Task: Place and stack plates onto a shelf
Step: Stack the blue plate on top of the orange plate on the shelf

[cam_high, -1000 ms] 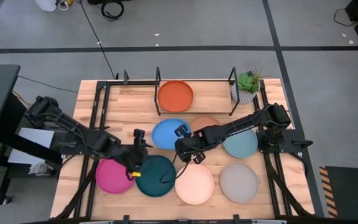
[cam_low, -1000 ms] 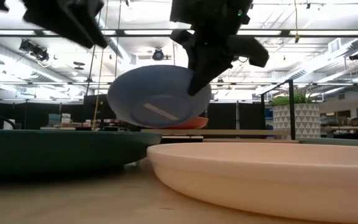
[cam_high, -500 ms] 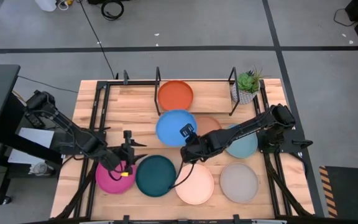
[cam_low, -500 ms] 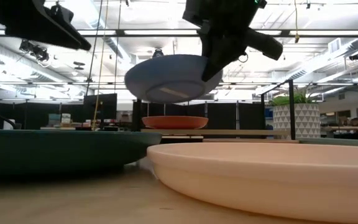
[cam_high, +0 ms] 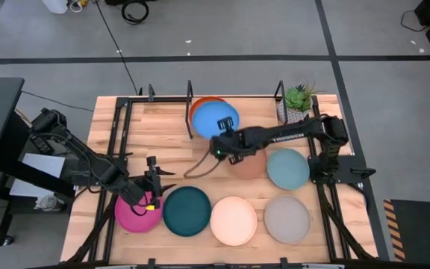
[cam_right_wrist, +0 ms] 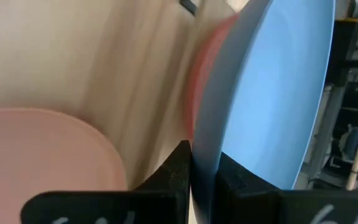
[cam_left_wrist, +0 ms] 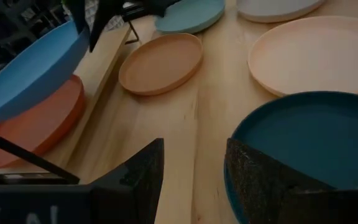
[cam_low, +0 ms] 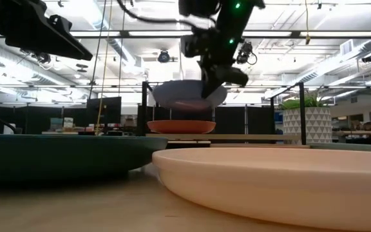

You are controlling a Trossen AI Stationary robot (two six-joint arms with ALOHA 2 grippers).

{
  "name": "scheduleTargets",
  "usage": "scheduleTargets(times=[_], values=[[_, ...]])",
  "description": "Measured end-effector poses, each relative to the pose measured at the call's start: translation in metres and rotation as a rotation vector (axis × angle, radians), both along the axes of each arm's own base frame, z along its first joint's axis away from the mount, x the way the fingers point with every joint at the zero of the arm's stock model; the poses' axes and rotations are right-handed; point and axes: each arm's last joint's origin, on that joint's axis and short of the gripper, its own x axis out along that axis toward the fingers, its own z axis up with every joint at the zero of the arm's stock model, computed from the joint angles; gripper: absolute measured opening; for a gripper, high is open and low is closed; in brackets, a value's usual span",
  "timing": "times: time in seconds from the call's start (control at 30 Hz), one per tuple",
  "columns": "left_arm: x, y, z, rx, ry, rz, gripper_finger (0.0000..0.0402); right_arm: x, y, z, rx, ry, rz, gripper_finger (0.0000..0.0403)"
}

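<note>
My right gripper (cam_high: 220, 143) pinches the rim of the blue plate (cam_high: 216, 119), holding it in the air above the orange plate (cam_low: 181, 126) on the shelf (cam_high: 163, 113), while my left gripper (cam_high: 154, 184) hangs spread over the magenta plate (cam_high: 134, 215).

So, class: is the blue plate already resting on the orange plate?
No: in the low view the blue plate, gripped by the right pincer, hangs clear above the orange plate.

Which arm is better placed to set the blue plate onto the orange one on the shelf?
Right. The right gripper already pinches the round matte blue plate by its rim, above the round matte orange plate on the shelf. The left gripper hangs open near the magenta plate.
</note>
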Motion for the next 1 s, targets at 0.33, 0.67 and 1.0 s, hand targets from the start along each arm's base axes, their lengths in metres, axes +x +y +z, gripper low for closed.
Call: scheduleTargets(times=[0.33,0.67,1.0], values=[[0.0,0.001,0.001,-0.039,-0.04,0.07,0.018,0.007,-0.042,0.001,0.049,-0.013,0.094,0.0033],[0.0,0.001,0.001,-0.061,-0.047,0.08,0.018,0.002,-0.069,-0.022,-0.014,0.023,0.167,0.0033],[0.0,0.001,0.001,-0.07,-0.05,0.084,0.018,0.001,-0.073,-0.029,-0.02,0.014,0.218,0.0034]])
